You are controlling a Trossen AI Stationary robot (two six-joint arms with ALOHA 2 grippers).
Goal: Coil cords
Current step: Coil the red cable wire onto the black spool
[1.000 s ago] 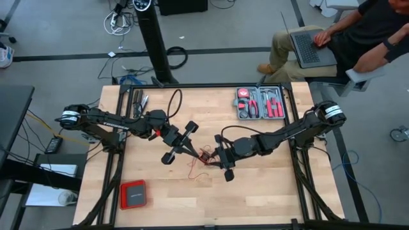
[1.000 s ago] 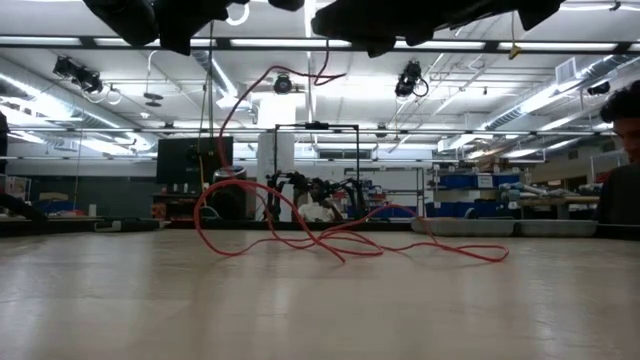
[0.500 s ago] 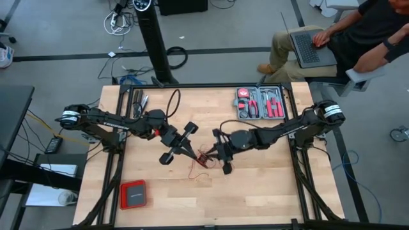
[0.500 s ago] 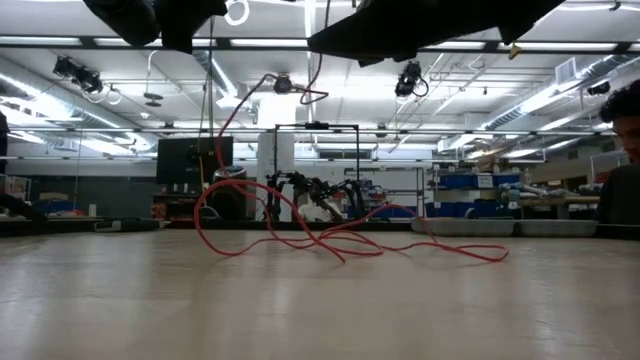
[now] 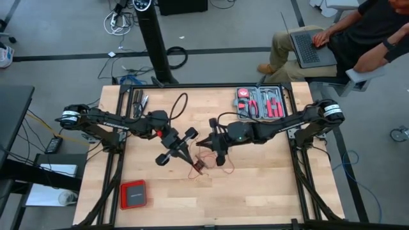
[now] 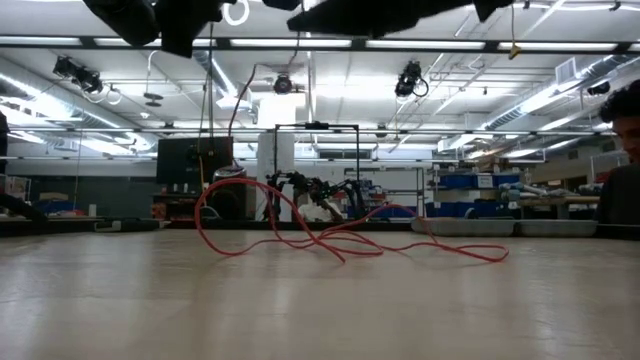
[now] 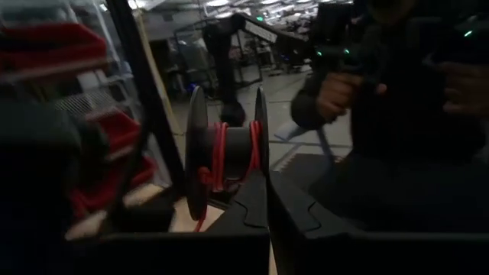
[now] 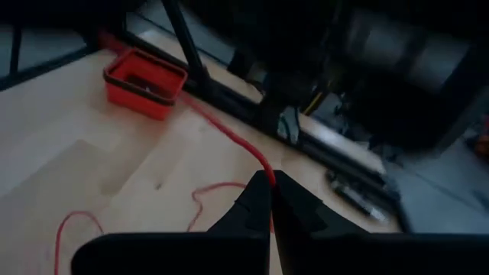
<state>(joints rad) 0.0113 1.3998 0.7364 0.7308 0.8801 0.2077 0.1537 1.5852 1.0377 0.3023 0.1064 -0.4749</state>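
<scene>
The thin red cord point(image 6: 330, 235) lies in loose loops on the table's middle, and strands rise from them toward the arms. Part of it is wound on a small black spool point(image 7: 225, 153), which also shows in the high view point(image 5: 197, 167). My left gripper point(image 5: 190, 158) is shut on the spool, held above the loops. My right gripper point(image 5: 200, 142) is just on the far side of it, pointing toward the table's left, and is shut on a strand of the cord point(image 8: 229, 137). My left gripper holds the black spool by the rim of one flange point(image 7: 258, 187), pinched between its two fingers. The spool stands beyond the fingertips, clear of the table, with red cord wound on its core. My right gripper pinches a single strand of the red cord point(image 8: 265, 169) between its two fingertips. The fingers slant down from the table's right. From the tips the strand runs off straight above the table, and slack loops lie below.
A flat red square box point(image 5: 133, 193) lies at the near left. A grey tool tray point(image 5: 260, 103) stands at the far right. Black cables point(image 5: 176, 105) lie at the far left. A seated person with a laptop point(image 5: 313, 46) is beyond the far right corner.
My right gripper has gone up and toward the table's far and left edges, closing on the cord and drawing its strand along. My left gripper has shifted slightly toward the near edge with the spool. The loops on the table have kept their place.
</scene>
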